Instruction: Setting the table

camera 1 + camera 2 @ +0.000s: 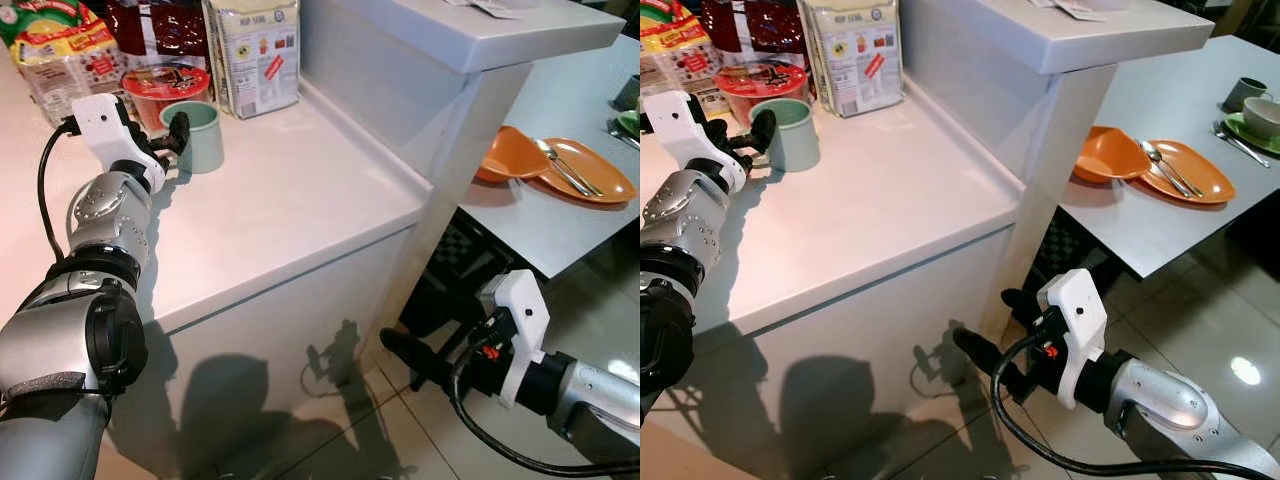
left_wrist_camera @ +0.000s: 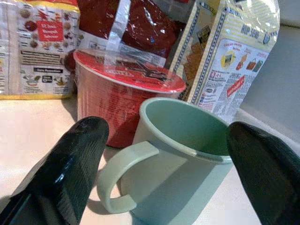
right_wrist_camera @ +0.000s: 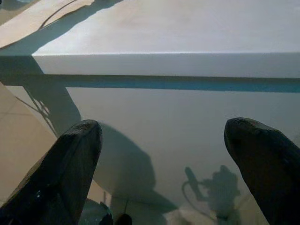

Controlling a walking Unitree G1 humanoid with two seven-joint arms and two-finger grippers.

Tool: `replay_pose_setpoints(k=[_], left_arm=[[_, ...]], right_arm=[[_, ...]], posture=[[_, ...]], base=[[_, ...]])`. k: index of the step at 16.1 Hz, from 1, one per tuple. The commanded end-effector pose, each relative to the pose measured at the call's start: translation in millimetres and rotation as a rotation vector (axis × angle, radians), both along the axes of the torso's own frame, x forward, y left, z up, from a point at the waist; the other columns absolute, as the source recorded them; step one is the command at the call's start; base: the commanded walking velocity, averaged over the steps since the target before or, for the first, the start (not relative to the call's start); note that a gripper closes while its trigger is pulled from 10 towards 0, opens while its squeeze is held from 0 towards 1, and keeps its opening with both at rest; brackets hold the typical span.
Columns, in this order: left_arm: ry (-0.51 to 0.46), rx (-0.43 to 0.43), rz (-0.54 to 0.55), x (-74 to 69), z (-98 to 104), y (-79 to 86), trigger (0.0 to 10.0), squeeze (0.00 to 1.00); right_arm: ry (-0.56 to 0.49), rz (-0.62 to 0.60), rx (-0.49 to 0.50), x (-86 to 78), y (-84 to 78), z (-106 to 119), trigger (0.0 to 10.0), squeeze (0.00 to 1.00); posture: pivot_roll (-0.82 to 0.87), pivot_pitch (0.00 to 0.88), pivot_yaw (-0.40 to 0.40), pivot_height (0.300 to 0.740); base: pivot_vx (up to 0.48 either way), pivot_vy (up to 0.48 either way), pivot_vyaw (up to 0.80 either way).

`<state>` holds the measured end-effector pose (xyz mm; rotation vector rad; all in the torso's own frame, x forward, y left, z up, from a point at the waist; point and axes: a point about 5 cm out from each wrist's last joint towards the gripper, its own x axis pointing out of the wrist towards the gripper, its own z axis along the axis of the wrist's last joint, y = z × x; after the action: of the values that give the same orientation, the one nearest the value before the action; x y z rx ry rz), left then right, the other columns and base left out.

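Left gripper (image 1: 172, 140) is raised over the white counter (image 1: 290, 200), fingers spread wide, nothing held. The mug (image 1: 196, 135) is seen directly ahead of it, standing upright on the counter. In the left wrist view the mug (image 2: 180, 159) sits between the two black fingertips (image 2: 75, 159), neither seen touching it; the handle (image 2: 123, 176) is turned toward the gripper, closest to one finger.

Mug look: pale mint green, plain, straight-sided, thin rim, open loop handle. Inside appears empty.

Just beyond the mug from the gripper: a red instant-noodle cup (image 2: 119, 91) with sealed lid, touching or nearly touching the mug; which one cannot be told. Behind that, a yellow-and-white cracker box (image 2: 234, 61), a dark red bag (image 2: 126, 26), and a yellow-edged snack bag (image 2: 40, 47) are lined up at the back of the counter.

Right gripper (image 1: 985, 340) is held low beside the counter's front panel, above the tiled floor (image 1: 1180, 320), fingers wide apart, nothing between them.

Well off to the right gripper's far side, a grey dining table (image 1: 1170, 120) is seen with orange plates (image 1: 1185, 170), cutlery (image 1: 1165, 165) on them, a dark grey cup (image 1: 1245, 92) and a bowl on a green saucer (image 1: 1262, 118).
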<state>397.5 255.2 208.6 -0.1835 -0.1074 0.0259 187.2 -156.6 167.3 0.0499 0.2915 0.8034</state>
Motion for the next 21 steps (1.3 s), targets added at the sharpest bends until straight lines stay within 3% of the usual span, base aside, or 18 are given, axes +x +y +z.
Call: replay_pose_setpoints(k=[1, 6, 8, 12, 14, 16, 18, 19, 21], left_arm=[[0.028, 0.021, -0.024, 1.7, -2.2, -5.4, 10.0, 0.00], [0.067, 0.128, -0.276, -1.8, -9.9, -15.7, 10.0, 0.00], [0.087, 0.222, -0.379, -6.5, -7.9, -9.1, 10.0, 0.00], [0.024, 0.216, -0.497, -12.8, 12.5, 5.8, 10.0, 0.00], [-0.103, 0.157, -0.447, -11.3, 35.8, 12.1, 10.0, 0.00], [-0.148, 0.131, -0.378, -9.2, 44.9, 14.3, 10.0, 0.00], [-0.091, 0.226, -0.237, -4.9, 39.6, 14.0, 10.0, 0.00], [-0.017, 0.308, -0.172, -3.2, 31.1, 13.7, 10.0, 0.00], [0.035, 0.357, -0.142, -1.2, 20.1, 7.6, 10.0, 0.00]], right_arm=[[-0.012, -0.001, -0.011, -1.7, -1.7, 5.4, 10.0, 0.00], [-0.026, 0.004, -0.001, 2.2, 4.7, 7.1, 10.0, 0.00], [-0.035, 0.010, 0.011, 6.7, 9.5, 7.3, 10.0, 0.00], [-0.049, 0.019, 0.031, 13.9, 15.1, 6.9, 10.0, 0.00], [-0.055, 0.018, 0.037, 18.0, 16.5, 6.8, 10.0, 0.00], [-0.055, 0.018, 0.038, 19.0, 16.4, 6.4, 10.0, 0.00], [-0.059, 0.016, 0.040, 19.9, 15.6, 5.9, 10.0, 0.00], [-0.060, 0.014, 0.039, 20.5, 15.0, 5.7, 10.0, 0.00], [-0.061, 0.016, 0.034, 20.5, 13.4, 5.6, 10.0, 0.00]], posture=[[-0.29, 0.032, -0.064, 0.740], [-0.26, 0.000, -0.050, 0.740], [-0.24, 0.000, -0.047, 0.740], [-0.20, 0.000, -0.049, 0.740], [-0.18, 0.000, -0.052, 0.740], [-0.18, 0.000, -0.053, 0.740], [-0.18, 0.000, -0.052, 0.740], [-0.18, 0.000, -0.048, 0.740], [-0.19, 0.000, -0.045, 0.740]], base=[[0.000, 0.000, 0.00], [0.000, 0.000, 0.00], [0.000, 0.000, 0.00], [0.000, 0.000, 0.00], [0.000, 0.000, 0.00], [0.000, 0.000, 0.00], [0.000, 0.000, 0.00], [0.000, 0.000, 0.00], [0.000, 0.000, 0.00]])
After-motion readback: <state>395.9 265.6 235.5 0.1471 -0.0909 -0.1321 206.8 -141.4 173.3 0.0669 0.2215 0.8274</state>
